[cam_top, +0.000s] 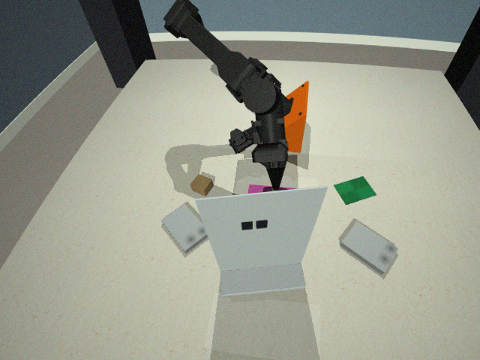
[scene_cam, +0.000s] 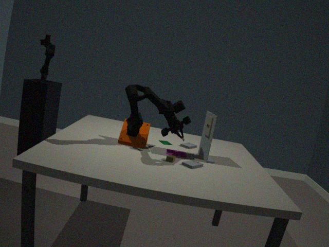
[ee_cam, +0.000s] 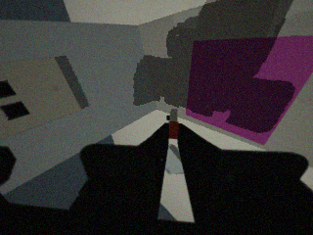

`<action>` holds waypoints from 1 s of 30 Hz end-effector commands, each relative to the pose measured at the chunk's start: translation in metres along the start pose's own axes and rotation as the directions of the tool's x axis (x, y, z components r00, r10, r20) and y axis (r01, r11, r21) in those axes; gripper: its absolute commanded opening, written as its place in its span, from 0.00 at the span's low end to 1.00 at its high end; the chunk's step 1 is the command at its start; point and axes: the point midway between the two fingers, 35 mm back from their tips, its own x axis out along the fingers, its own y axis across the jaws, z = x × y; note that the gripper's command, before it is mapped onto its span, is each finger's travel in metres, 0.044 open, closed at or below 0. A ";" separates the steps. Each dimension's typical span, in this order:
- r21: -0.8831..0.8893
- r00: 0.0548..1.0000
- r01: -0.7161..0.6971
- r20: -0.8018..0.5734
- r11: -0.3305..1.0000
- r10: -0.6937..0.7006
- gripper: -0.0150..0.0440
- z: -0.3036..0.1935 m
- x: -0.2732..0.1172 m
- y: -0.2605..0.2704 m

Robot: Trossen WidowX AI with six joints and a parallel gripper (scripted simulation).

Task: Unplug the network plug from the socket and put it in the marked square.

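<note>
My gripper (cam_top: 275, 188) (scene_cam: 182, 137) is shut on the small plug (scene_cam: 183, 139) (ee_cam: 173, 128), which has a red part and a grey end in the wrist view. It points steeply down, above the table in front of the upright panel (cam_top: 271, 247) (scene_cam: 204, 144) (ee_cam: 112, 54), clear of it. The two dark openings in the panel's socket plate (ee_cam: 44, 90) look empty. A flat magenta patch (cam_top: 254, 188) (scene_cam: 175, 153) (ee_cam: 293, 54) lies on the table near the panel, partly under the arm's shadow. A flat green patch (cam_top: 355, 190) (scene_cam: 165, 142) lies to one side. In the top view the panel hides part of the magenta patch.
A brown block (cam_top: 201, 184) (scene_cam: 170, 158) lies near the magenta patch. One grey box (cam_top: 185, 227) (scene_cam: 192, 164) and another grey box (cam_top: 368, 247) (scene_cam: 188, 145) flank the panel. The orange plate (cam_top: 298, 131) (scene_cam: 143, 134) stands tilted at my arm's base.
</note>
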 end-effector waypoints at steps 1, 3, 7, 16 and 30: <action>0.012 0.997 0.033 0.066 0.999 -0.033 0.25 0.001 0.002 -0.006; 0.017 0.993 0.049 0.108 0.999 -0.051 0.25 0.002 0.002 -0.011; 0.024 0.979 0.071 0.191 0.997 -0.074 0.25 0.005 0.002 -0.019; 0.026 0.976 0.074 0.204 0.997 -0.078 0.25 0.006 0.007 -0.023; 0.027 0.977 0.077 0.200 0.997 -0.081 0.25 0.007 0.020 -0.032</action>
